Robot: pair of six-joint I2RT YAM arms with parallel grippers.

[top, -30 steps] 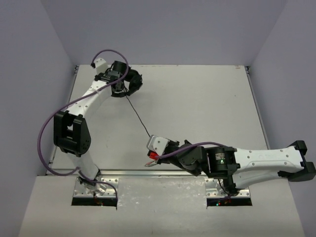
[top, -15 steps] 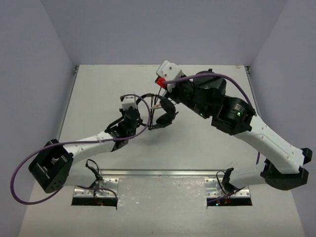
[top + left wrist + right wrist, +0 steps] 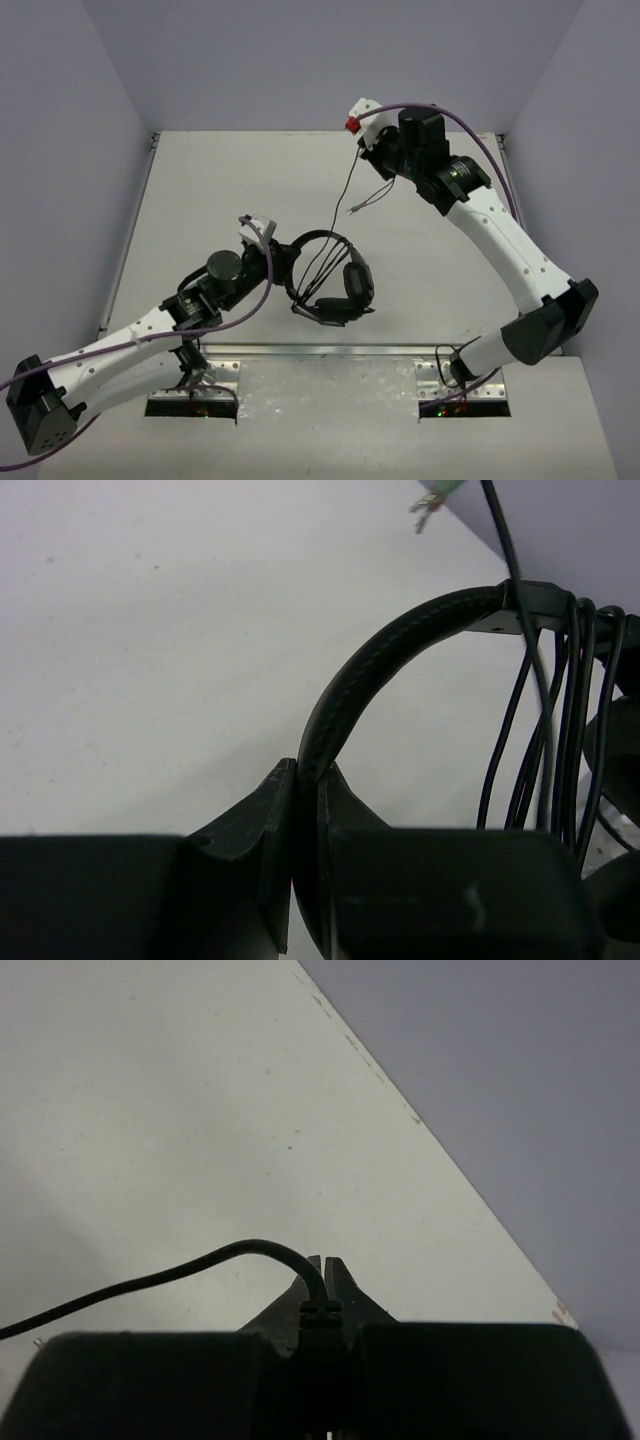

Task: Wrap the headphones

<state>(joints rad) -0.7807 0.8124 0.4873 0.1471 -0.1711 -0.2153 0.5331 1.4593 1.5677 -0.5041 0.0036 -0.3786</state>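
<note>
The black headphones (image 3: 340, 285) are held up over the front middle of the table, cups to the right. My left gripper (image 3: 279, 262) is shut on the thin headband (image 3: 400, 645), which runs up out of its jaws (image 3: 307, 780). Several turns of the thin dark cable (image 3: 565, 710) are looped round the headband. The cable (image 3: 350, 180) runs up to my right gripper (image 3: 366, 150) at the back. That gripper (image 3: 328, 1265) is shut on the cable (image 3: 150, 1282) at a ribbed sleeve. A loose plug end (image 3: 351, 209) hangs below; it also shows in the left wrist view (image 3: 430, 498).
Purple robot-arm cables loop over the left arm (image 3: 150, 335) and the right arm (image 3: 470, 140). Grey walls close the table at the back and sides. The table's back right edge (image 3: 420, 1120) is close to my right gripper.
The headphones have gone from the back left to the front middle with my left gripper. My right gripper has swung from the front to the back right with the cable.
</note>
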